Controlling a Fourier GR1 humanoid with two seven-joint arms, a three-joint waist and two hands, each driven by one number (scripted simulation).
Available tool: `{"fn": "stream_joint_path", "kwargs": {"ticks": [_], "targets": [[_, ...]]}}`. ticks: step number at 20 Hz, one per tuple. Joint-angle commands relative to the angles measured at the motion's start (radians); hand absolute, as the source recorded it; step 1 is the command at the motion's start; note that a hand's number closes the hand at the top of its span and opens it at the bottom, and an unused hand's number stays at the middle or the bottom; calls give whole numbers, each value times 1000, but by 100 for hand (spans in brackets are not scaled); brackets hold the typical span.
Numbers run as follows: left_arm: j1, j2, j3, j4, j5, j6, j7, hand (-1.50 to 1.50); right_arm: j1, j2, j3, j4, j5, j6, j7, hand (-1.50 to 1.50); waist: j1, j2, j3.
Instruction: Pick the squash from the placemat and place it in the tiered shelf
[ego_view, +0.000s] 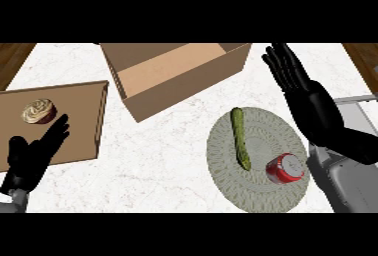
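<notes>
White marble counter (170, 165), wood floor at the far corners. On the round grey placemat (255, 192) at right: a long, thin green squash (240, 138), slightly bumpy, lying lengthwise along the mat's left half, far end near the rim. Just beside its near end, a red can (286, 167). Open cardboard box (173, 75) at far centre. Brown board (74, 125) at left, bearing a cupcake (38, 111). Left hand (33, 152) open, holding nothing, over the board's near edge. Right hand (295, 80) open, fingers straight, empty, above the mat's far right.
</notes>
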Motion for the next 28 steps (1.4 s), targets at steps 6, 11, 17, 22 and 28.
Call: {"fn": "stream_joint_path", "kwargs": {"ticks": [6,11,17,22,28], "targets": [[-245,-119,69,-107,43,80,5,0,-143,-104,-177,332,-25,86,3,150,17,27,13],[-232,-164,46,-107,55,91,30,0,-96,2,-290,521,-191,78,57,-150,29,32,15],[-221,-184,64,-108,27,92,55,0,-111,-102,-270,494,-199,357,16,-150,5,18,11],[-238,-210,36,-115,2,129,60,0,-184,-227,-129,400,-128,432,292,-150,1,14,9],[-224,-170,50,-137,27,87,88,0,-256,-400,86,262,230,451,385,-150,20,9,6]]}}
